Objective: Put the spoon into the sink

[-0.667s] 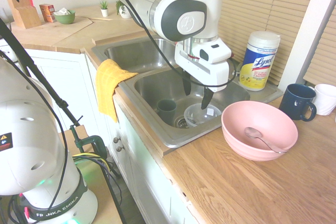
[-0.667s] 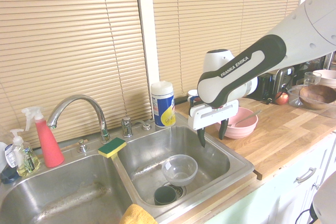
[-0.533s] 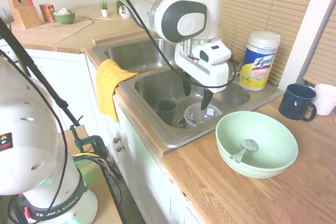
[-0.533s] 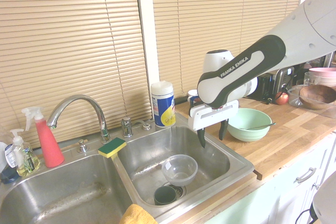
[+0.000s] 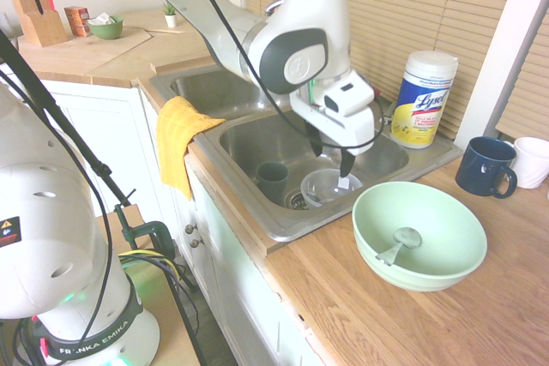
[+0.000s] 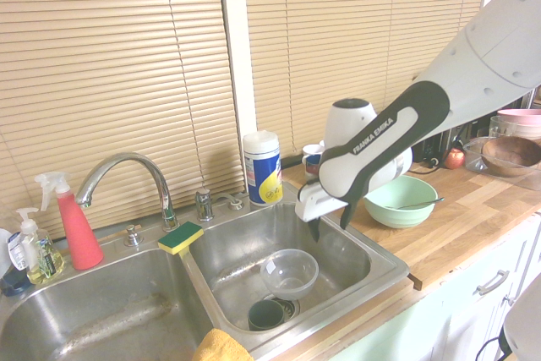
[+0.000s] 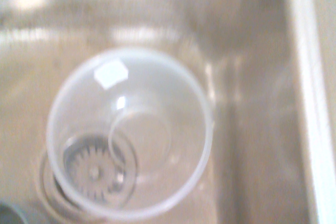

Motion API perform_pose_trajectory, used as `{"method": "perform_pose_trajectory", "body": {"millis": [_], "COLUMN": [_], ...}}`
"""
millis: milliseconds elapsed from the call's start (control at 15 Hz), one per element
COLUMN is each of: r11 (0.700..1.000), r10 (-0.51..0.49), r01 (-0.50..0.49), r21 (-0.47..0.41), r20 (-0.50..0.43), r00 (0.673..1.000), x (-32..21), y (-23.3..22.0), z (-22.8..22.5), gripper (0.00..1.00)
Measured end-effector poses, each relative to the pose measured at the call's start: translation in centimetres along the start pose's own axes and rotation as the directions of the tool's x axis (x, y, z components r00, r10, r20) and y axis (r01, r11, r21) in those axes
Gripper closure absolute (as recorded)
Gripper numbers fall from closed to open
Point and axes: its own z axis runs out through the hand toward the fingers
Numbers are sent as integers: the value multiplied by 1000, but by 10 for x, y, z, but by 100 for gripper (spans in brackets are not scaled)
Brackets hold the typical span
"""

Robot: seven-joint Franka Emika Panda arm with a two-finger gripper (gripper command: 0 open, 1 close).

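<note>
Wrist view blurred throughout; clear plastic bowl [image 7: 128,132] soft-edged, drain [image 7: 94,169] seen through it, dark cup [image 7: 10,216] cut off at corner. Spoon [image 6: 414,204] mostly hidden by green bowl [image 6: 397,200] in second exterior view, handle alone seen.

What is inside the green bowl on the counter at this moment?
The spoon lies inside the green bowl, its oval end near the middle and its handle running toward the rim. Nothing else shows inside. From the second exterior view, only the handle shows above the rim; the bowl's wall hides the rest.
</note>
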Motion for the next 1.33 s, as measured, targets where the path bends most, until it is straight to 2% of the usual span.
{"method": "perform_pose_trajectory", "body": {"millis": [333, 533, 800, 1200, 1267, 1333], "r11": [998, 998, 998, 990, 987, 985], "r10": [39, 51, 60, 83, 88, 90], "r01": [-37, -48, -61, -98, -104, -109], "r21": [57, 46, -14, -104, -119, -135], "r20": [-36, -50, -92, -137, -136, -138], "r00": [999, 997, 994, 987, 987, 986], "x": [13, 22, 52, 87, 90, 93], "y": [18, 50, 98, 127, 130, 134], "z": [-75, -105, -105, -66, -61, -57], "gripper": [0, 0, 0, 0, 100, 100]}}
